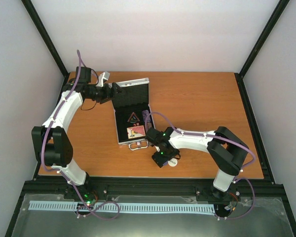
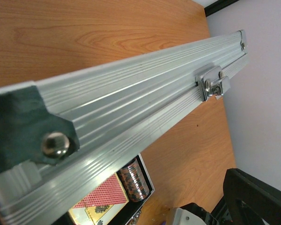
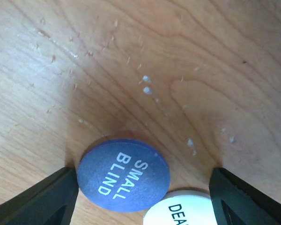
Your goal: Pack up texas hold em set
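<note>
Case (image 1: pixel 130 96) lies open holding card box (image 1: pixel 135 131), chip stack (image 2: pixel 133 180), triangle (image 1: pixel 132 117).

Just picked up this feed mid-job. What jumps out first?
The small silver aluminium case lies open mid-table. Its foam-lined lid is up, with the left gripper at the lid's edge. Nearer the arms, the open right gripper straddles a round blue disc printed SMALL BLIND, with a white disc right beside it.
</note>
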